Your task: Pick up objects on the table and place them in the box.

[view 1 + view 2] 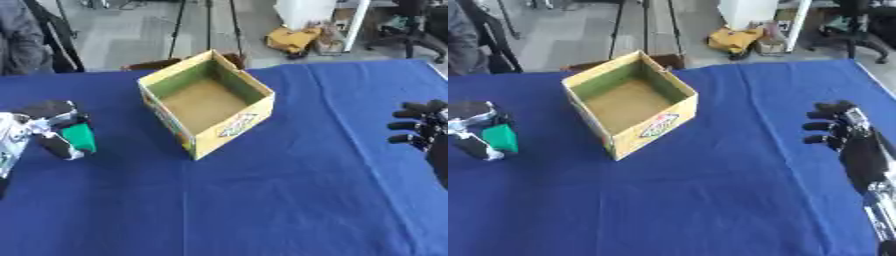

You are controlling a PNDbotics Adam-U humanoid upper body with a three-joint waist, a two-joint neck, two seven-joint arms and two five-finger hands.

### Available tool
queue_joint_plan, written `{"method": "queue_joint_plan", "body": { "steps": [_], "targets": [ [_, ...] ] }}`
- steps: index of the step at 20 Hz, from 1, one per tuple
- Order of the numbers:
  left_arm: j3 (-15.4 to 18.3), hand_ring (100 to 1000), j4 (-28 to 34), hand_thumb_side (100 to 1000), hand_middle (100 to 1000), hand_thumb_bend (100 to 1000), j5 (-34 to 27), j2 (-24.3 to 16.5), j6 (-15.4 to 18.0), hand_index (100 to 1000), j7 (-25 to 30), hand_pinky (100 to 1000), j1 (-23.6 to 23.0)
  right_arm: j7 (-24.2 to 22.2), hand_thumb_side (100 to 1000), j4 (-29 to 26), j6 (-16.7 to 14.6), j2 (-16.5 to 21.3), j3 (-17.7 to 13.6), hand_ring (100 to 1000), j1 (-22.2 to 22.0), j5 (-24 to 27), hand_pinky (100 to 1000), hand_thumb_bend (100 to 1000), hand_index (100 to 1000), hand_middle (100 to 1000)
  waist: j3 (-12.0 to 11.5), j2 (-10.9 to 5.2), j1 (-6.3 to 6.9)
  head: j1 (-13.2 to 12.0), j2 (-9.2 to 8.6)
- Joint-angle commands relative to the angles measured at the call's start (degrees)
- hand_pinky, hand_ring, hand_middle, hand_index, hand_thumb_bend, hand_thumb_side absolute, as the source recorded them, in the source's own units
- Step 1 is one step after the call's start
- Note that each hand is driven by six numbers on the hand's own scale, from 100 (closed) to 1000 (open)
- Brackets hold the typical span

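An open yellow cardboard box (206, 102) with a bare brown bottom stands on the blue tablecloth (289, 190), a little left of the middle. At the far left my left hand (48, 127) is curled round a green block (80, 137), a short way left of the box. My right hand (846, 132) hovers at the right edge, fingers open and holding nothing, well away from the box.
Beyond the far table edge lies a grey floor with tripod legs (208, 25), a yellow bag (293, 39) and an office chair (416, 27). A person's dark sleeve (17, 37) shows at the upper left.
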State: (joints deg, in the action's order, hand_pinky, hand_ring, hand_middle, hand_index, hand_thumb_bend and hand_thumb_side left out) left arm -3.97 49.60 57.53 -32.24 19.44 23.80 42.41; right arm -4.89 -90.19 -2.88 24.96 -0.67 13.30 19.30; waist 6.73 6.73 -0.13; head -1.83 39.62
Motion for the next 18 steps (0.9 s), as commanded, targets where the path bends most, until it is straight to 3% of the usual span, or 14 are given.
{"method": "queue_joint_plan", "body": {
  "steps": [1,10,14,18],
  "targets": [
    [0.8,389,1.9,100,342,285,-1.2,-1.5,0.1,537,0.1,480,1.1,-0.1,900,-0.5,-0.1,0.9,-0.4,699,0.8,-0.4,600,100,813,695,0.1,-0.68,-0.04,0.2,-0.86],
    [1.5,378,12.2,100,330,168,-9.2,-1.7,-0.6,523,1.9,483,6.1,-0.2,900,-0.4,-0.1,1.0,-0.3,698,0.6,-0.4,600,100,813,695,0.1,-1.08,0.11,0.0,-0.8],
    [0.3,383,14.0,100,335,178,-11.3,1.6,-1.3,522,1.6,484,9.5,-0.5,900,-0.3,0.0,0.8,0.0,698,0.7,-0.3,600,100,813,695,0.6,-1.34,0.07,-0.3,-0.73],
    [-0.2,396,11.8,100,349,174,-10.2,6.9,-2.8,529,-1.2,499,12.6,-1.1,900,-0.3,0.1,0.5,0.6,698,1.3,-0.3,600,100,813,695,1.7,-1.02,-0.17,-1.0,-1.09]
  ]
}}
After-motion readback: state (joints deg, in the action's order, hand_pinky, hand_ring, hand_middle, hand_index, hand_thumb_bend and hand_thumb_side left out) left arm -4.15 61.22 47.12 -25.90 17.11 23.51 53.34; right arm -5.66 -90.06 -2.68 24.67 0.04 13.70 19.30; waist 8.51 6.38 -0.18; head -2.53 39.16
